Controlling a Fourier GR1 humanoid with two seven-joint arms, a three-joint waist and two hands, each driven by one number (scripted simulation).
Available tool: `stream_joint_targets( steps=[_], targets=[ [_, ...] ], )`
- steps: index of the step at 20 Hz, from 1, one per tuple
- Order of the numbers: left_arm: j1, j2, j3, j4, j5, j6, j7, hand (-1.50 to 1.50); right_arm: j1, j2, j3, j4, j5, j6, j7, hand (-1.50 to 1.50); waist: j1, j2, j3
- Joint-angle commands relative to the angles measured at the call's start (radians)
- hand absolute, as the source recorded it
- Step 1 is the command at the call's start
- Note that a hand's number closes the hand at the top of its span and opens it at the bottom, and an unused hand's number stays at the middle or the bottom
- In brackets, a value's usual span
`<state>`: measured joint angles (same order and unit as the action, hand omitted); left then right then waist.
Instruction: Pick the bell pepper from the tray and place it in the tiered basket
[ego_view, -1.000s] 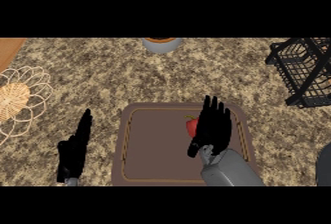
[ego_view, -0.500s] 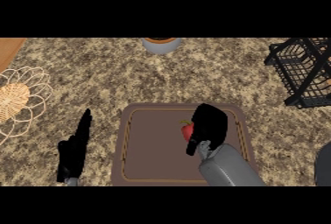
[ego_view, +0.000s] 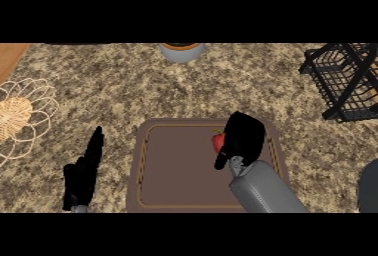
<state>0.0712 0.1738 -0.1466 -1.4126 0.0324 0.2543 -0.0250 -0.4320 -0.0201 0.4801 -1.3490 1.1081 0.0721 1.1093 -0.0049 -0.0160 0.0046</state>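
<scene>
A red bell pepper (ego_view: 218, 141) sits on the brown tray (ego_view: 173, 170) as the right hand (ego_view: 242, 137) curls around it, the grasp apparently closing. Next: lift toward the black tiered basket (ego_view: 345, 80). The left hand (ego_view: 85, 172) rests open on the bench (ego_view: 148, 90).
</scene>
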Motion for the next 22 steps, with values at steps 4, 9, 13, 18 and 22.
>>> stream_joint_targets(
  steps=[4, 9, 13, 18, 22],
  targets=[
    [0.057, -0.001, 0.033, -0.013, 0.010, 0.039, 0.026, 0.00, 0.139, -0.146, -0.415, -0.053, -0.064, -0.089, 0.175, 1.50, -0.100, 0.008, -0.001],
    [0.061, 0.008, 0.033, -0.012, 0.019, 0.019, 0.041, 0.00, 0.107, -0.143, -0.568, -0.253, -0.017, -0.130, 0.236, 1.50, -0.065, 0.001, -0.007],
    [0.078, 0.009, 0.022, -0.017, 0.005, 0.021, 0.038, 0.00, 0.058, -0.144, -0.628, -0.445, 0.085, -0.122, 0.269, 1.50, -0.050, -0.003, -0.008],
    [0.029, -0.001, 0.006, -0.003, -0.015, 0.022, 0.054, 0.00, -0.030, -0.215, -0.616, -0.672, 0.252, 0.135, 0.290, 1.50, -0.036, 0.002, -0.010],
    [0.058, 0.000, 0.005, -0.001, -0.009, 0.006, 0.035, 0.00, -0.097, -0.228, -0.609, -0.751, 0.320, 0.332, 0.274, 1.50, -0.018, 0.003, -0.010]
  ],
)
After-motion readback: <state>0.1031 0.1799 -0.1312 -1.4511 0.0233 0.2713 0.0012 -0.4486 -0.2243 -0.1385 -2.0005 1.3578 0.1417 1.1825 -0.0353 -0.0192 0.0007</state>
